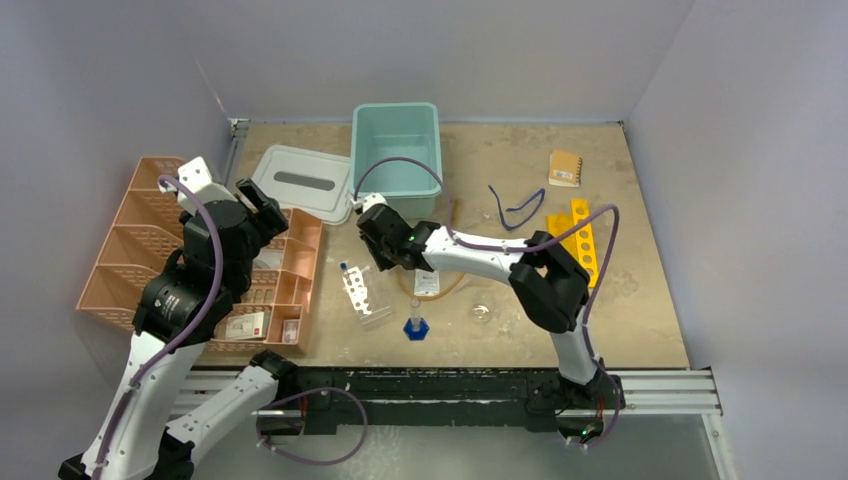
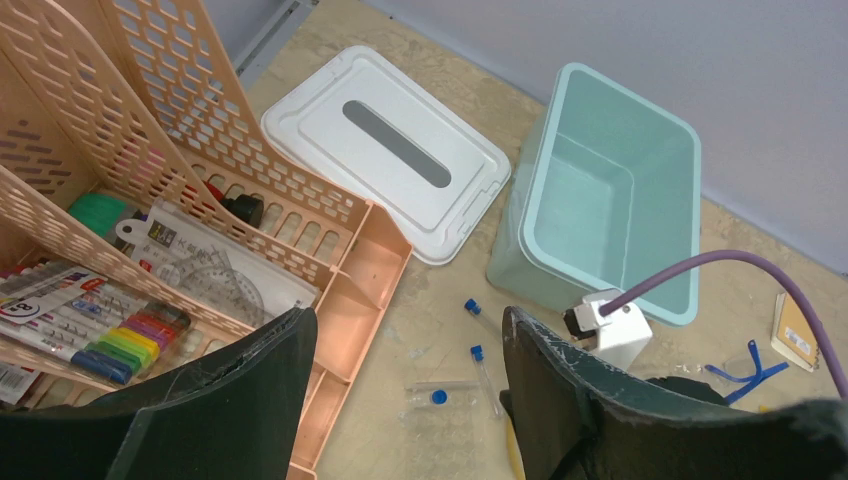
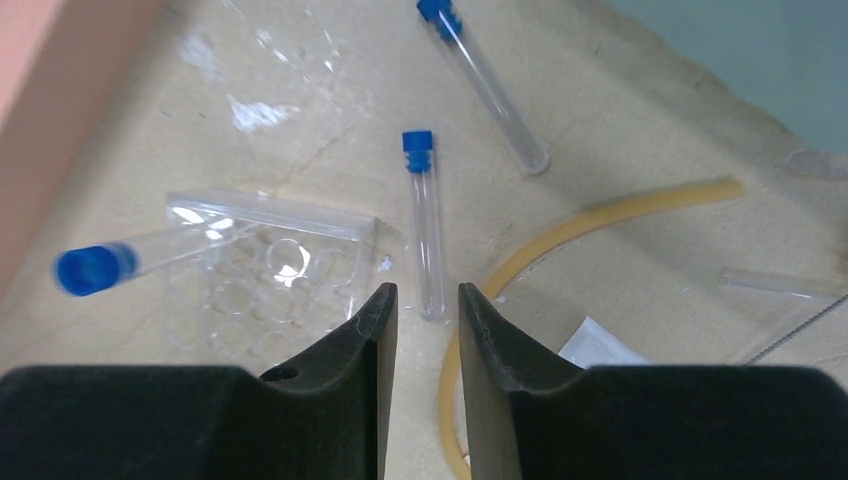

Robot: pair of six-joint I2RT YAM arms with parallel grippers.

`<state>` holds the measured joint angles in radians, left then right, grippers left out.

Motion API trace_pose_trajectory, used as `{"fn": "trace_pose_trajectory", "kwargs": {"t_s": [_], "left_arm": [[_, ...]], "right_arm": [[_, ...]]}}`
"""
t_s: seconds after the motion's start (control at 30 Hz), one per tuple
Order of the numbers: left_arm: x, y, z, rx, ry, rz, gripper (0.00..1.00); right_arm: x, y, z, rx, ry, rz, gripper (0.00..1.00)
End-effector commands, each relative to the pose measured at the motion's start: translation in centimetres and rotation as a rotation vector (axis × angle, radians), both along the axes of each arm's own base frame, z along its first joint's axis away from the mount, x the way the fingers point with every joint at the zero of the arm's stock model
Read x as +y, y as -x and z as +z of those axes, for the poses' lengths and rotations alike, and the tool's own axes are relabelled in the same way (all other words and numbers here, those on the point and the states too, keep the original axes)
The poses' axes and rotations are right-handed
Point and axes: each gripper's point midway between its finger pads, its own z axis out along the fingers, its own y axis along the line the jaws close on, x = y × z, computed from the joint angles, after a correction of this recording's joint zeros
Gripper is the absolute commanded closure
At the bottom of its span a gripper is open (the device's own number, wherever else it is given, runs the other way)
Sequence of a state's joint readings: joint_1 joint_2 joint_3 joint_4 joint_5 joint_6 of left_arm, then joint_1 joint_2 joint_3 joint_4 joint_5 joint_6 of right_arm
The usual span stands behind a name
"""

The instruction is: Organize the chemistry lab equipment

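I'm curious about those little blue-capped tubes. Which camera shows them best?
The right wrist view: three blue-capped tubes lie close up, caps and clear bodies easy to see. The left wrist view shows them small, low in the frame; the top view barely shows them.

We are seeing a peach perforated plastic organizer tray (image 1: 140, 215) sitting on the left of the beige tabletop (image 1: 640, 300); a pack of coloured markers (image 2: 110, 340) and a clear plastic protractor (image 2: 215, 275) are lying in its compartments; a white rectangular plastic lid (image 1: 300, 180) is lying flat between it and an open teal plastic bin (image 1: 397, 160); a small brown notebook (image 1: 565, 168) is resting towards the far right.
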<state>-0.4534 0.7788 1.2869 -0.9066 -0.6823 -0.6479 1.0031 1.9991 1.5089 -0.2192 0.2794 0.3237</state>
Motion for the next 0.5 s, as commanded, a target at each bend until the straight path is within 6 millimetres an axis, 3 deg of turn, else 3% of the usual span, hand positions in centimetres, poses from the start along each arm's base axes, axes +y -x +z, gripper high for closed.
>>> {"fn": "trace_pose_trajectory", "kwargs": {"t_s": [0.0, 0.47], "left_arm": [[-0.5, -0.4, 0.0, -0.015, 0.041, -0.007, 0.32], [-1.3, -0.4, -1.5, 0.013, 0.073, -0.030, 0.33]], "right_arm": [[-0.1, -0.2, -1.0, 0.016, 0.051, -0.003, 0.68], [0.5, -0.8, -4.5, 0.055, 0.081, 0.024, 0.69]]}}
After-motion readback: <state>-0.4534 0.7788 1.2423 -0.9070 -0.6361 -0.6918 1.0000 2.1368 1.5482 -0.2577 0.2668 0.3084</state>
